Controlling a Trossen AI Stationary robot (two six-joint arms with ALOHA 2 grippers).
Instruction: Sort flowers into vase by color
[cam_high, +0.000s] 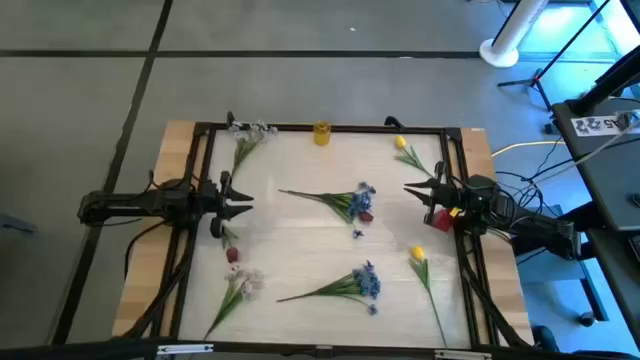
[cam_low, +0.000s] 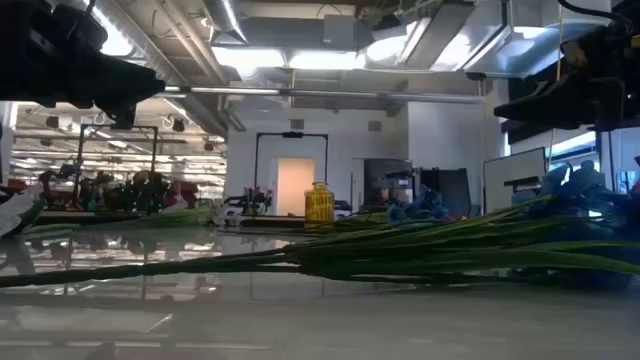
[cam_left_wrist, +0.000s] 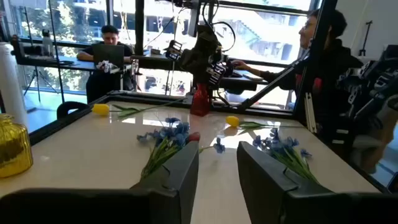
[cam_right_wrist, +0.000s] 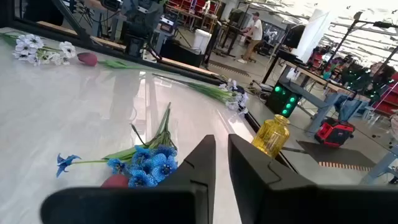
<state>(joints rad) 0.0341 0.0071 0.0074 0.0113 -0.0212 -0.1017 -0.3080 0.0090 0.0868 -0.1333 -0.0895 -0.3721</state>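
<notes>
Fingers parted on the left gripper (cam_high: 247, 198), nearly shut on the right gripper (cam_high: 411, 188); both empty, should approach the blue-blossomed green-stemmed spray (cam_high: 345, 199) at twelve o'clock low.

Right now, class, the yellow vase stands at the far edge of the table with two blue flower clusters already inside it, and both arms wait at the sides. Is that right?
Not quite. The yellow vase holds no flowers. The high view shows both blue flower clusters lying flat on the table. The rest stands: the vase is at the far edge, and both arms wait at the sides.
</notes>
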